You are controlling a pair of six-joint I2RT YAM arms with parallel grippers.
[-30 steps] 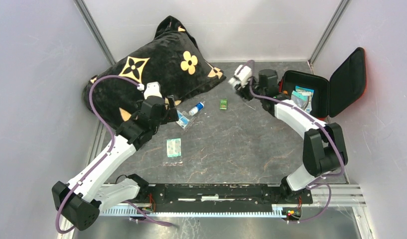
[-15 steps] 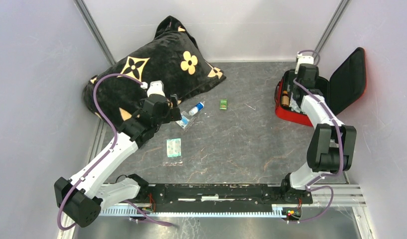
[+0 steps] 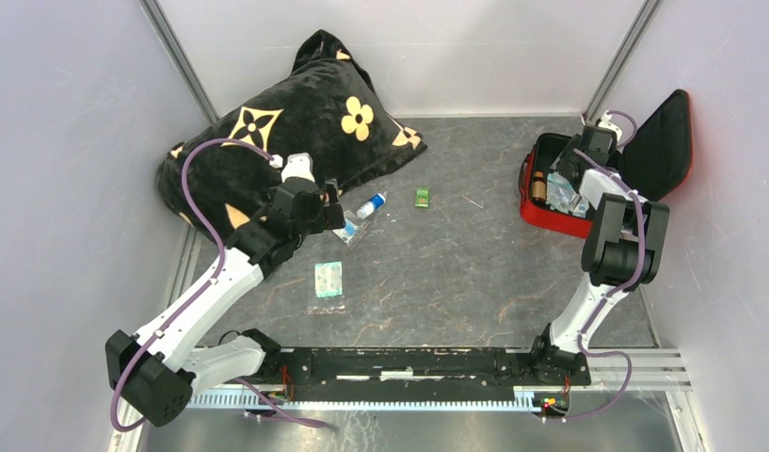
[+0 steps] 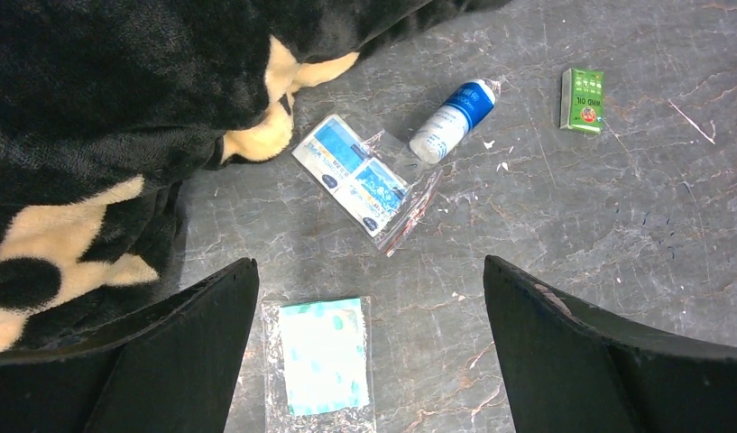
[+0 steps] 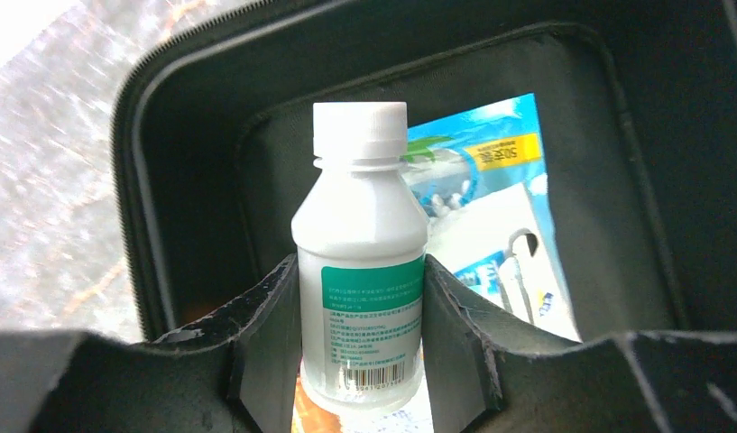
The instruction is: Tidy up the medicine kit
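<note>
The red medicine kit lies open at the right, its black lid propped up. My right gripper is over the open case and shut on a white bottle with a green label; packets lie in the black lining below. My left gripper hovers open and empty above loose items: a blue-and-white sachet bag, a small blue-capped bottle, a green box and a teal-spotted pad in clear wrap.
A big black pillow with gold flowers fills the back left, right beside my left gripper. Grey walls close in the table on three sides. A brown vial lies in the kit's left part.
My right arm has swung from the table's middle back to the open kit and now hangs inside it with the bottle. My left gripper has edged slightly right.
</note>
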